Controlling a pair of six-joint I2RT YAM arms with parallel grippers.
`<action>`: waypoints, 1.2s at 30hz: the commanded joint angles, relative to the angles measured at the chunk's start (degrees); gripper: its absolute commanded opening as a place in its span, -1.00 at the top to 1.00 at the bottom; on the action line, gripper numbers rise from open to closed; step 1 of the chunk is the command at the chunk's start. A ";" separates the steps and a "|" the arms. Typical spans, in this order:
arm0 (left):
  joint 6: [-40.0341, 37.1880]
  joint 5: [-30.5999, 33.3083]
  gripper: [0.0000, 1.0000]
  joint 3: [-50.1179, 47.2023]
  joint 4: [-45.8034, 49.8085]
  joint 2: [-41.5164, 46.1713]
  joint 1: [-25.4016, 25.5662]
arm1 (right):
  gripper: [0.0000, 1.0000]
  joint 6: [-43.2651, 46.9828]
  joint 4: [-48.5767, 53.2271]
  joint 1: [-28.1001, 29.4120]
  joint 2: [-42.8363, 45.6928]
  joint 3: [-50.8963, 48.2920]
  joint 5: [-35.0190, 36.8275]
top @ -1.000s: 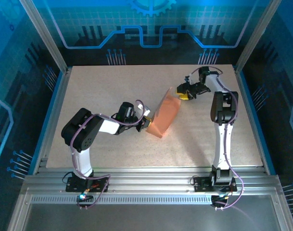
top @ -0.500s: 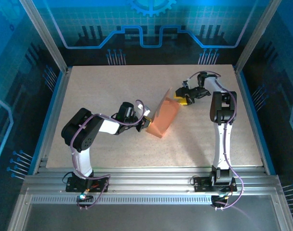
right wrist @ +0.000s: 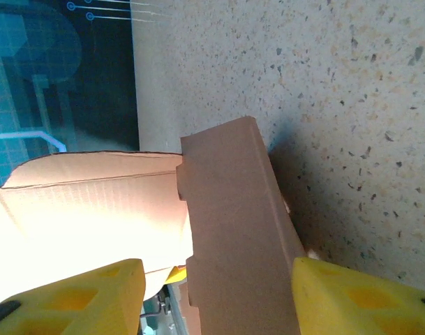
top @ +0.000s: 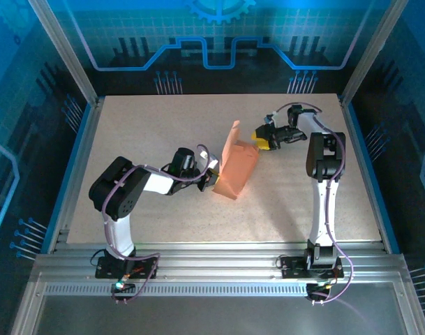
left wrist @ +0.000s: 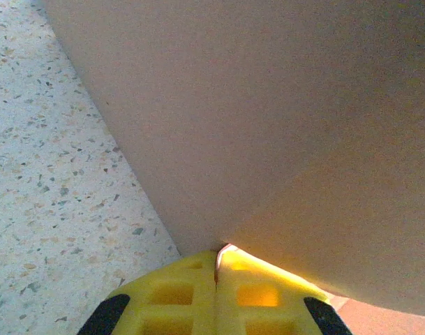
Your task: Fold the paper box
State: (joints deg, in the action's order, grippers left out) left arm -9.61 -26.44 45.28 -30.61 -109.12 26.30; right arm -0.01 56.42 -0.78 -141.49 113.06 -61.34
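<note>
The salmon-pink paper box point(top: 236, 167) lies partly folded at the table's middle, one flap raised along its left side. My left gripper point(top: 212, 179) is shut on the box's near-left edge; in the left wrist view its yellow fingers point(left wrist: 191, 293) pinch the cardboard point(left wrist: 268, 125) where the sheet meets them. My right gripper point(top: 262, 142) is open at the box's far-right corner. In the right wrist view a brown panel point(right wrist: 233, 230) stands between its two yellow fingers point(right wrist: 79, 296), with a lit pink panel point(right wrist: 86, 209) to the left.
The speckled tabletop point(top: 163, 125) spreads around the box. Blue enclosure walls point(top: 212, 42) and aluminium rails point(top: 219, 262) border it. The right arm's upright link point(top: 324, 181) stands to the right of the box.
The right gripper rose a little at the box's far-right corner, and the flap along the box's left side rose more upright. The left gripper held still.
</note>
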 commanded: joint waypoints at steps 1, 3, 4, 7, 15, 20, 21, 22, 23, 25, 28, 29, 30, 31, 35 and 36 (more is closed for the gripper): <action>-0.61 2.09 1.00 -0.19 7.34 -2.58 -0.20 | -0.16 -0.43 2.48 1.12 2.89 -1.26 -2.63; -0.69 2.12 1.00 -0.16 7.41 -2.59 -0.28 | -0.15 0.92 3.81 1.21 2.84 -1.02 -2.37; -0.75 2.12 1.00 -0.15 7.41 -2.67 -0.28 | -0.12 2.89 5.60 1.56 2.70 -0.43 -1.87; -0.94 2.09 1.00 -0.14 7.39 -2.78 -0.26 | 0.00 10.77 11.26 2.69 2.00 0.97 -3.35; 1.13 0.91 1.00 -0.56 6.21 -2.30 -1.12 | 0.21 14.89 13.30 3.16 2.58 -0.87 2.23; 5.44 -2.83 1.00 -0.63 3.81 -3.19 -2.31 | 0.27 13.74 12.21 2.25 2.84 -1.98 4.70; 5.80 -2.99 1.00 -0.78 3.44 -3.20 -2.24 | 0.29 13.71 12.27 2.31 2.79 -1.87 4.78; 6.69 -3.51 1.00 -0.81 3.05 -3.29 -2.27 | 0.30 13.94 12.46 2.39 2.80 -1.71 4.87; 7.24 -4.06 1.00 -0.84 2.58 -3.42 -2.44 | 0.30 13.90 12.48 2.44 2.88 -1.63 5.07; 7.76 -4.36 1.00 -0.41 3.07 -3.64 -2.52 | 0.30 13.60 12.23 2.55 2.98 -1.36 5.62; 7.96 -4.67 1.00 0.09 4.25 -4.11 -2.55 | 0.30 13.83 12.47 2.55 3.15 -0.79 5.54; 8.15 -4.84 1.00 0.10 4.22 -4.16 -2.58 | 0.29 13.87 12.59 2.56 3.24 -0.59 5.94; 8.28 -4.85 1.00 0.16 4.33 -4.26 -2.60 | 0.30 14.05 13.08 2.62 3.33 -0.40 6.78; 8.29 -4.85 1.00 0.29 4.42 -4.32 -2.62 | 0.29 14.15 13.51 2.76 3.34 -0.20 8.19; 7.89 -4.72 1.00 0.59 5.02 -4.35 -2.62 | 0.30 15.64 15.49 3.96 4.17 0.15 12.18; 7.59 -4.61 1.00 0.76 5.36 -4.35 -2.62 | 0.30 16.33 16.13 4.49 4.24 0.21 12.60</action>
State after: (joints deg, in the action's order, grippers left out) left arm -2.98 -30.94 45.93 -31.83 -110.69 23.55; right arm 14.09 68.34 1.13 -139.17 112.22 -52.49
